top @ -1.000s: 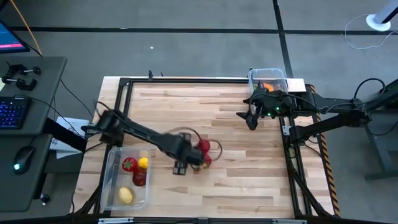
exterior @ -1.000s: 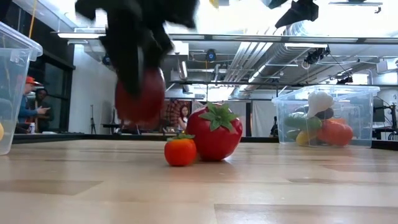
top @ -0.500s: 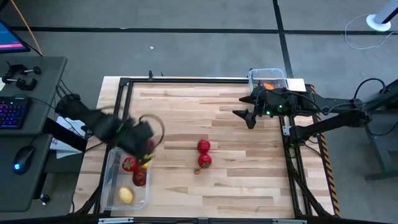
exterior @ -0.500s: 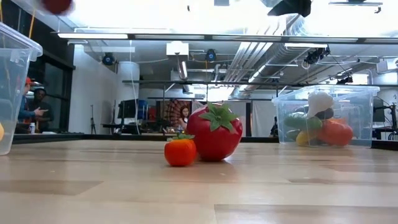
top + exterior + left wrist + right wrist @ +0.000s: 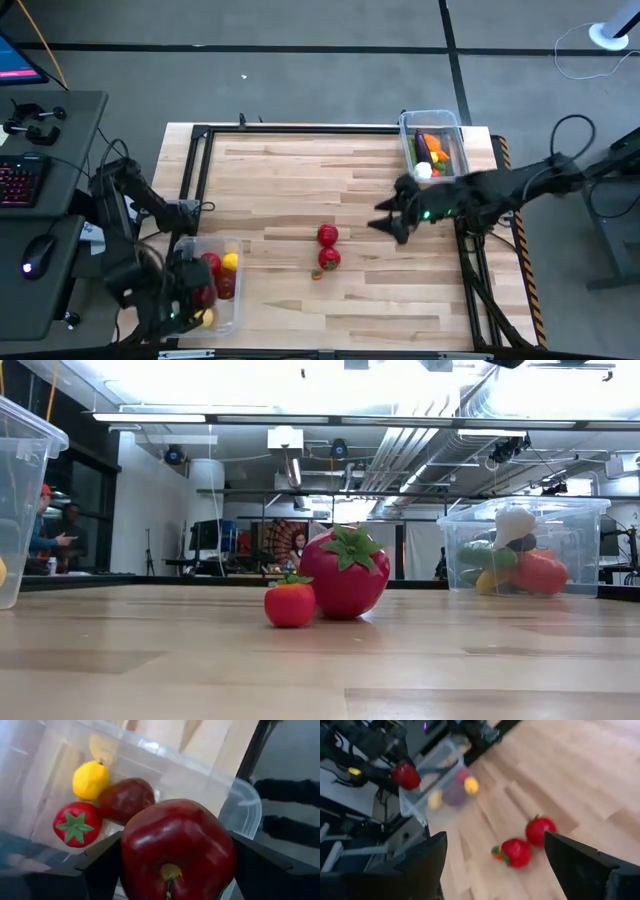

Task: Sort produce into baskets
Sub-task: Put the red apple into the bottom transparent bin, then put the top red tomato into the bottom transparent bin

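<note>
While the left gripper hangs over the clear bin at the table's near left corner in the high view, the right gripper hovers over the wood right of centre. A second bin of mixed produce sits at the far right edge. Two red strawberries and a tiny tomato lie mid-table, close together.

Low view: big strawberry with the small tomato just in front of it, and the produce bin off to the right.

Left wrist view: jaws opening to release a dark red apple above the bin, which has a lemon, another apple and a strawberry inside.

Right wrist view: fingers spread wide with nothing between them, the strawberries on the table ahead and the left bin further off.
</note>
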Available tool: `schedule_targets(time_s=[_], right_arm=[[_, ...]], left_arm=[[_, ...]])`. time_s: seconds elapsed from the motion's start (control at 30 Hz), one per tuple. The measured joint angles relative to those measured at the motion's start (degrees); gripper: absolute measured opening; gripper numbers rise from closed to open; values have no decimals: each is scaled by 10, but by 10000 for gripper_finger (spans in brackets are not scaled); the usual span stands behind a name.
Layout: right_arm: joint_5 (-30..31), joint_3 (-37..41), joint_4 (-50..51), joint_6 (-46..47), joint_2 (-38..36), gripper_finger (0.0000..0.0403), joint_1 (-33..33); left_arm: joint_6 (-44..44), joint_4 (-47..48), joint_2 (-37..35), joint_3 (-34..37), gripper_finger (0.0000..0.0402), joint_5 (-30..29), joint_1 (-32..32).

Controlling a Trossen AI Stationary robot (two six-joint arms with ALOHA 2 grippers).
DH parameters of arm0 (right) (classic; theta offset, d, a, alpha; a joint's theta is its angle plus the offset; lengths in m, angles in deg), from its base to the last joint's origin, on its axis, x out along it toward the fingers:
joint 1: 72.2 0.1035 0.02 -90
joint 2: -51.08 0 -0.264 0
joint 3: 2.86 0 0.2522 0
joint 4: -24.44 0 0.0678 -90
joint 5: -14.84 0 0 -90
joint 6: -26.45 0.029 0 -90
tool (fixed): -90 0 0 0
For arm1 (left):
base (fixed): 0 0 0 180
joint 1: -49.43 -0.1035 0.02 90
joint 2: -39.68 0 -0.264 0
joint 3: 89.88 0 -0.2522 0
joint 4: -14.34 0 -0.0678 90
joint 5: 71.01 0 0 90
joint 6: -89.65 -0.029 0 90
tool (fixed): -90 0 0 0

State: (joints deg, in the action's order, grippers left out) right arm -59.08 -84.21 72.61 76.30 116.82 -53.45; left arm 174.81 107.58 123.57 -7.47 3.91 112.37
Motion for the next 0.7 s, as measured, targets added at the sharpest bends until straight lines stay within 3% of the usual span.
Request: schedule_targets(time_s=[0.13,0.27,0.53,0.7], right_arm=[[4,0,-1,55,54,323,45],[0,0,-3,100,98,323,72],[13,-5,-3,111,118,323,79],[49,-31,-1,60,117,323,79]], left_arm=[[-68,-33,11,17,317,-3,27],[-121,-37,23,27,320,3,15],[-202,-77,27,74,375,114,-39],[-218,-72,27,77,394,170,-45]])
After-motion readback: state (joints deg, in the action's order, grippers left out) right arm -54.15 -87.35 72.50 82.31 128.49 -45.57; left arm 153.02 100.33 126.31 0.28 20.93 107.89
